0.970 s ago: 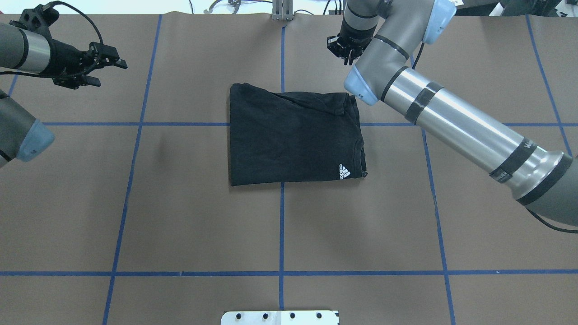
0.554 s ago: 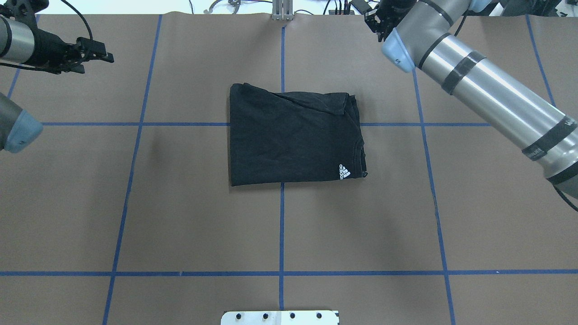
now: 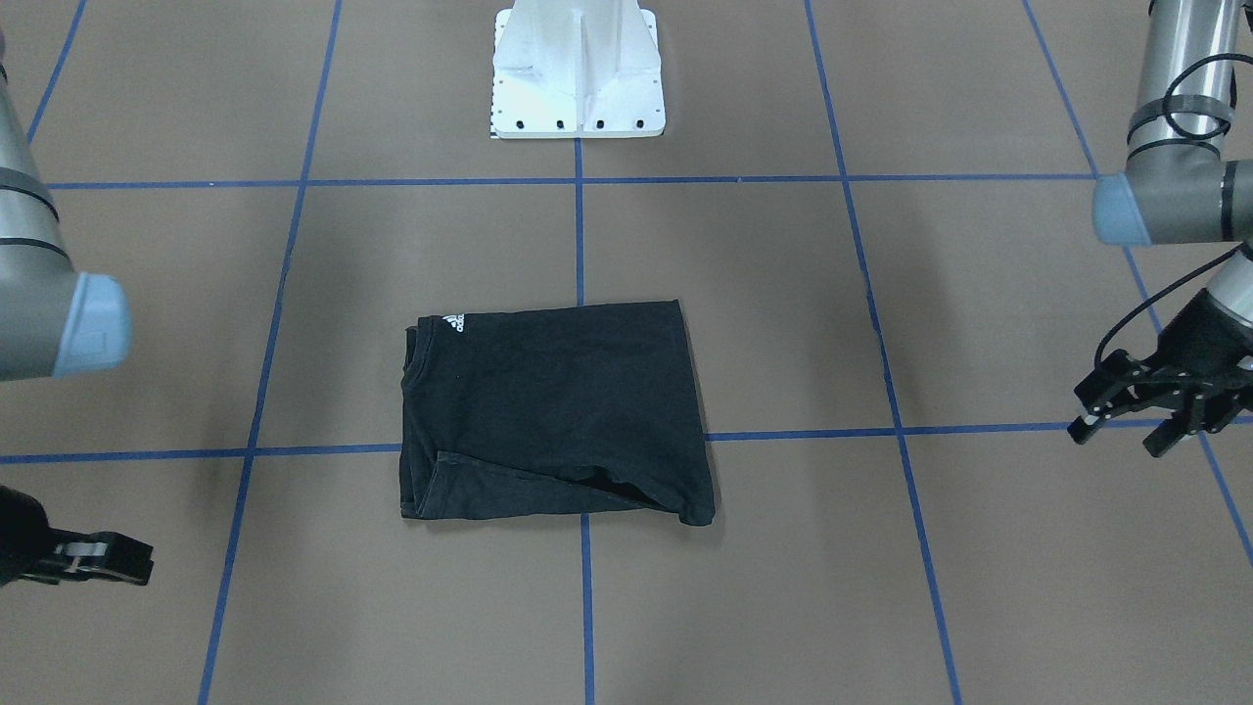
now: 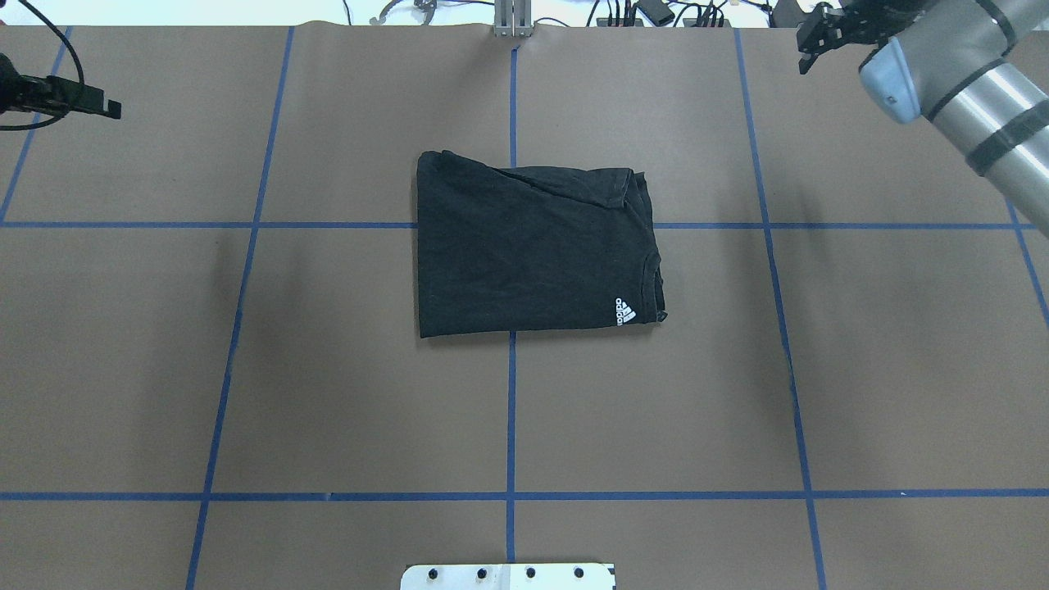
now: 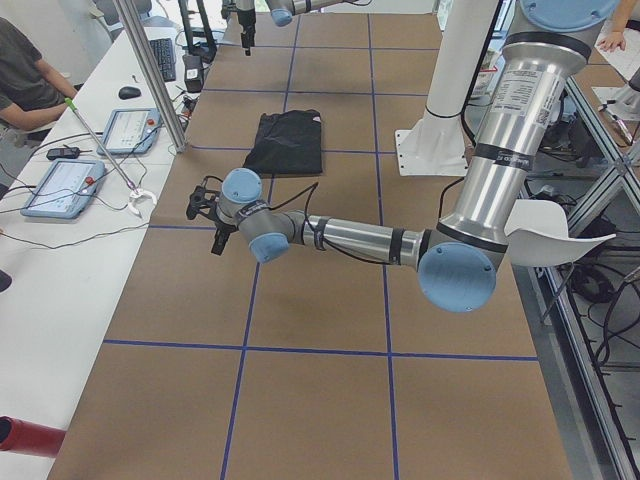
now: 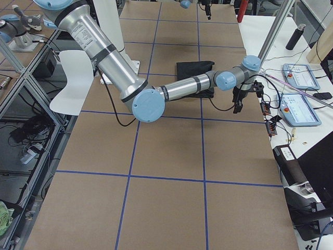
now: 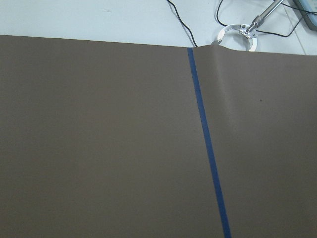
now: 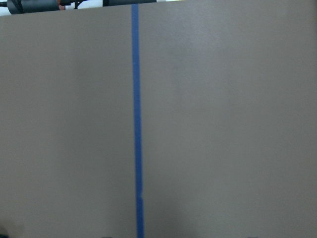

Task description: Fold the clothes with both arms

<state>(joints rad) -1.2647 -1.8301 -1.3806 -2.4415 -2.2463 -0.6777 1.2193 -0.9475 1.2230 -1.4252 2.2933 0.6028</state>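
Note:
The black T-shirt [image 4: 537, 250] lies folded into a rectangle at the middle of the brown table, with its white logo [image 4: 625, 311] facing up. It also shows as the T-shirt [image 3: 548, 411] in the front-facing view. Neither gripper touches it. My left gripper [image 4: 94, 105] hovers at the far left of the table. It appears again as the left gripper [image 3: 1121, 438], fingers spread and empty. My right gripper [image 4: 807, 45] is at the far right near the table's back edge. It also shows low on the left as the right gripper [image 3: 103, 560], and looks open and empty. Both wrist views show mostly brown table and blue tape.
The white pedestal base [image 3: 578, 69] stands on the robot's side of the table. Blue tape lines [image 4: 510, 410] grid the surface. Beyond the far edge, a white desk holds tablets [image 5: 60, 185] and cables, and a person [image 5: 25, 80] sits there. A metal post [image 5: 150, 70] rises at that edge.
Both arms have pulled away from the shirt, the left gripper further left and the right gripper right toward the far corner. The shirt has not moved.

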